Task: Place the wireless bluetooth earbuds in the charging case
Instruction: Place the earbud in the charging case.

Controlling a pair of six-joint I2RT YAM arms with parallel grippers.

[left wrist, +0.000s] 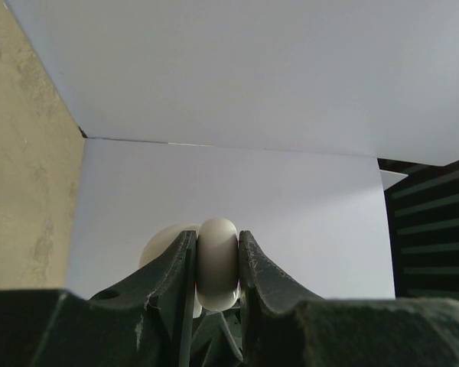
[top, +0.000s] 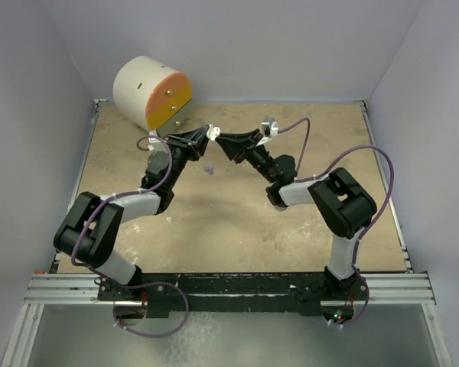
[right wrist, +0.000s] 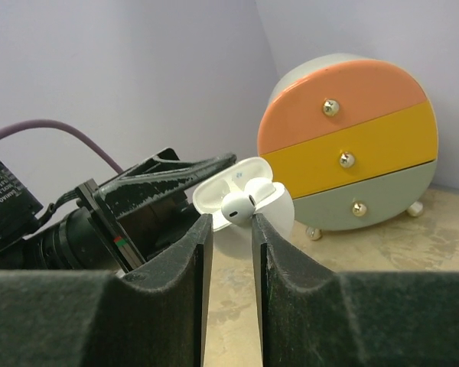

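My left gripper (top: 205, 136) (left wrist: 217, 238) is shut on the white charging case (left wrist: 218, 264) (top: 213, 132) and holds it above the table. The case's lid (right wrist: 216, 192) is open. In the right wrist view the case (right wrist: 281, 208) has one white earbud (right wrist: 265, 186) seated in it. A second white earbud (right wrist: 238, 206) sits at the tips of my right gripper (right wrist: 231, 225) (top: 222, 141), against the case. The jaws stand narrowly apart, and a slit shows between the earbud and the left finger. A tiny purple plastic piece (top: 209, 169) lies on the table below.
A round drawer box (top: 151, 92) (right wrist: 350, 145) with orange, yellow and grey fronts stands at the back left, just behind the case. White walls close in the sandy table (top: 291, 229) on three sides.
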